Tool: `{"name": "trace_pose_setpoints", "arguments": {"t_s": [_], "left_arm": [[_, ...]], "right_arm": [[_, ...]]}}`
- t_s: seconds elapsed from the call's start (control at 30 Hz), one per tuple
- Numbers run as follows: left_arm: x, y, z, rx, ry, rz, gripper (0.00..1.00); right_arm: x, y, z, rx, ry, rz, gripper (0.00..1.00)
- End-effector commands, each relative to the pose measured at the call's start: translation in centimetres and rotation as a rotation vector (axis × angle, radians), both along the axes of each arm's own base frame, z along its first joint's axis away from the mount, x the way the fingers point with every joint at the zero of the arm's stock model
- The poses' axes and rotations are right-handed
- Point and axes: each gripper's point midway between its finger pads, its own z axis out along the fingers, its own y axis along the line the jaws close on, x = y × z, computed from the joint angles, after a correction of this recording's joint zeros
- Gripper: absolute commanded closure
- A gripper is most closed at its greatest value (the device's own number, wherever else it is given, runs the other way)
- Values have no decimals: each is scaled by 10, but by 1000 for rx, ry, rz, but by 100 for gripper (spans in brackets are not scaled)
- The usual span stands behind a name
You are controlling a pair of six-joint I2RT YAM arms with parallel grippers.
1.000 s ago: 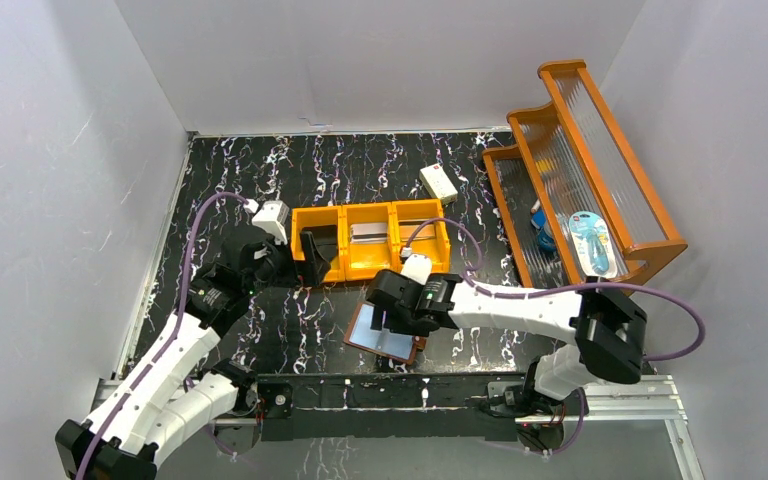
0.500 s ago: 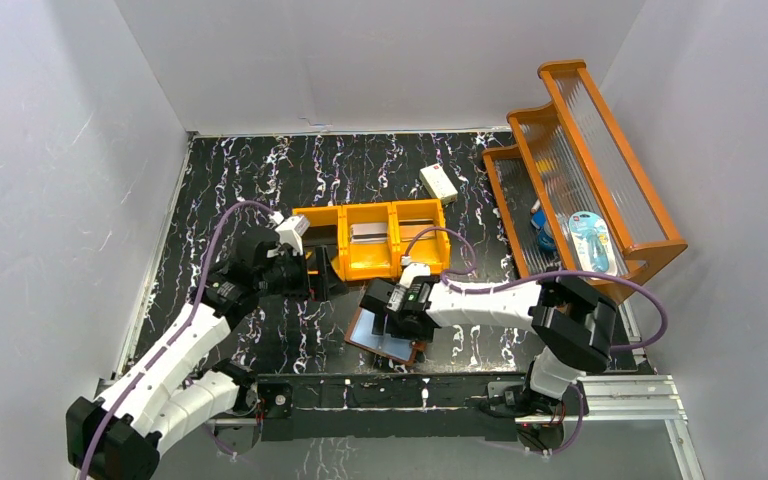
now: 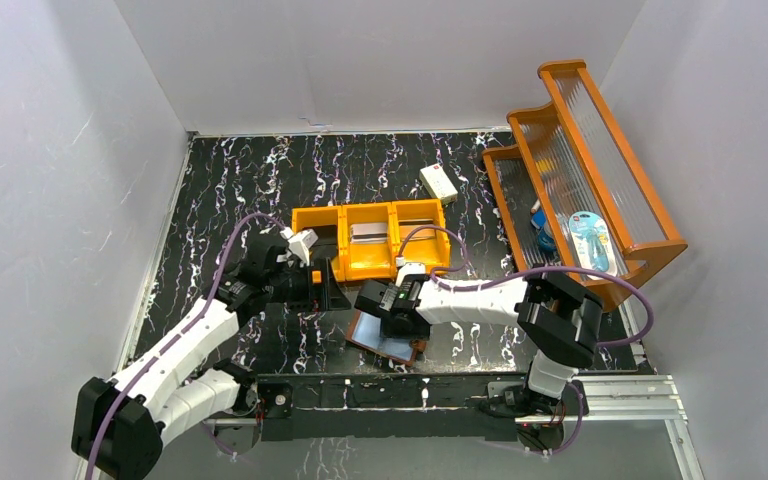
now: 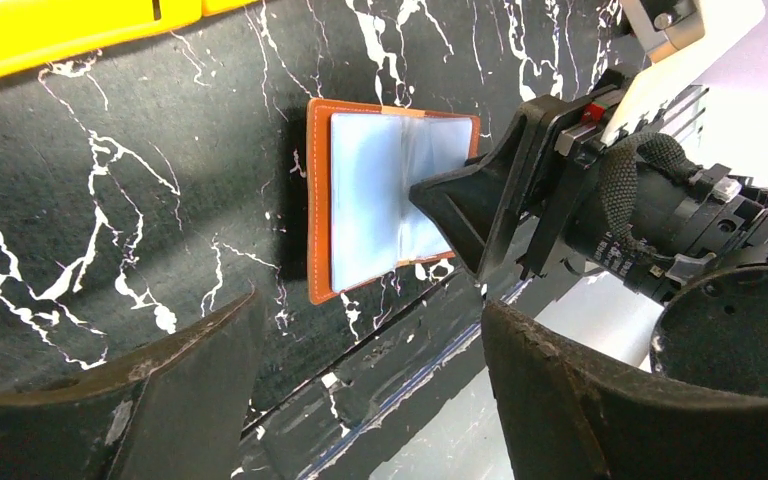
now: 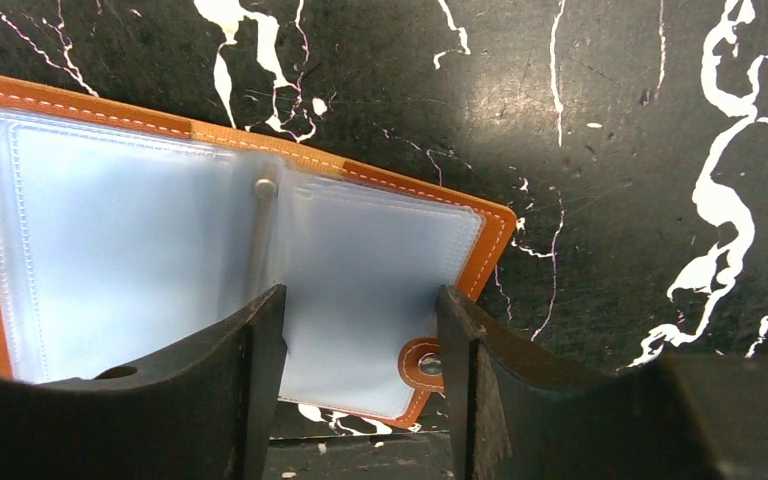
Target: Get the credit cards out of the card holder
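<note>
The card holder (image 3: 384, 341) lies open on the table (image 3: 240, 170), blue-grey faces up. The right gripper (image 5: 360, 300) has sunk lower over it, jaws apart, gripping nothing. Just left of it, the left gripper (image 4: 370, 305), also open, has swung in from the orange tray (image 3: 368, 266) beyond.

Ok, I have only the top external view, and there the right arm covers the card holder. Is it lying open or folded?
Observer: Open. The right wrist view shows the card holder spread with its inner faces up.
Operator: Is anything left inside it?
Observer: The clear sleeves look pale blue all over; I see nothing dark in them.
Operator: And how do the jaws stand?
Observer: The right gripper has its jaws apart over the half with the snap tab, with nothing between them.
</note>
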Motion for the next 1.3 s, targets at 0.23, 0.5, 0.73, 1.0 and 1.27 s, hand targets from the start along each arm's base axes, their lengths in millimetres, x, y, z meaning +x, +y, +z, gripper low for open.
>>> {"name": "trace_pose_setpoints", "arguments": {"t_s": [0.23, 0.5, 0.73, 1.0, 1.27], "left_arm": [[-29, -13, -12, -28, 99, -37, 25], [-47, -42, -19, -33, 114, -122, 35], [-45, -43, -43, 27, 150, -91, 41], [-46, -17, -87, 155, 220, 69, 38], [-41, -10, -85, 169, 151, 75, 30]], "right_arm": [[-3, 0, -35, -36, 33, 154, 51], [-4, 26, -19, 184, 9, 204, 52], [-6, 29, -16, 254, 17, 194, 49], [-8, 27, -21, 264, 36, 186, 47], [-8, 27, -19, 246, 51, 181, 38]]}}
